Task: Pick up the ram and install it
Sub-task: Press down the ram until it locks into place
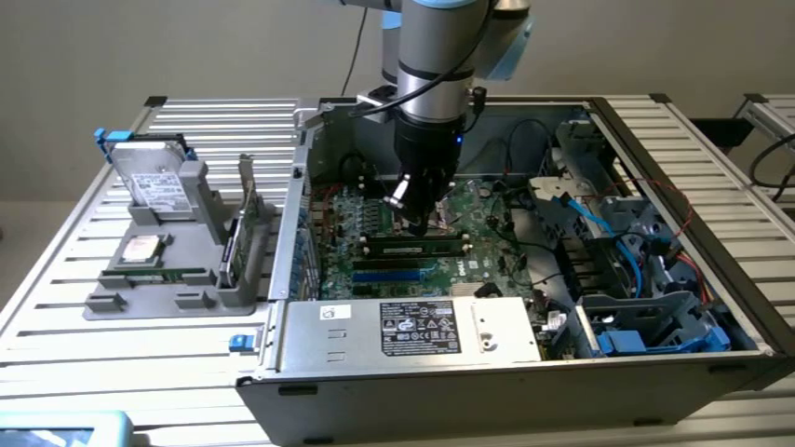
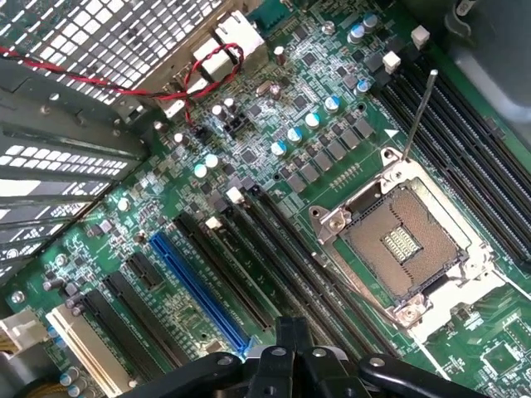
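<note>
Your hand (image 1: 414, 223) is clenched shut right over the ram (image 1: 416, 249), which lies along a slot on the motherboard (image 1: 497, 209). If it's sitting crooked, pushing down could jam it or bend the slot.
</note>
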Robot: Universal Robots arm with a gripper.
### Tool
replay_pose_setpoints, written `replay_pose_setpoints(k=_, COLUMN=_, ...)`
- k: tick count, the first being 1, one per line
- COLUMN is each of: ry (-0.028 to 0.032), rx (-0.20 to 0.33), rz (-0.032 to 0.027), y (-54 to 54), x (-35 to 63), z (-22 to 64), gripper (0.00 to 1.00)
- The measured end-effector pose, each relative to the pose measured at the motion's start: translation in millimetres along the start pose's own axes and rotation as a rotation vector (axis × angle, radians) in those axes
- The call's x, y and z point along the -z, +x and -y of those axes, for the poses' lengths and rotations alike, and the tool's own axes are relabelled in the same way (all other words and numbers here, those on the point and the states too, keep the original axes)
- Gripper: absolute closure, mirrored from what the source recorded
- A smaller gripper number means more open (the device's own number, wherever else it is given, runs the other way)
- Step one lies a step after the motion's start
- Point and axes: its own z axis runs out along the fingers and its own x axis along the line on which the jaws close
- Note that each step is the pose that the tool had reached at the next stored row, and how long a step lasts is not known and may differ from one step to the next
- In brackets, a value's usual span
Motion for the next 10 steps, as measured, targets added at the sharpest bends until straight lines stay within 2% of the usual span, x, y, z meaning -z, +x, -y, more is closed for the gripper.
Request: replay_pose_setpoints(k=10, ry=-0.0090, rx=-0.122, rz=-0.0036, y=0.1, x=1.0, z=0.1, gripper=0.89)
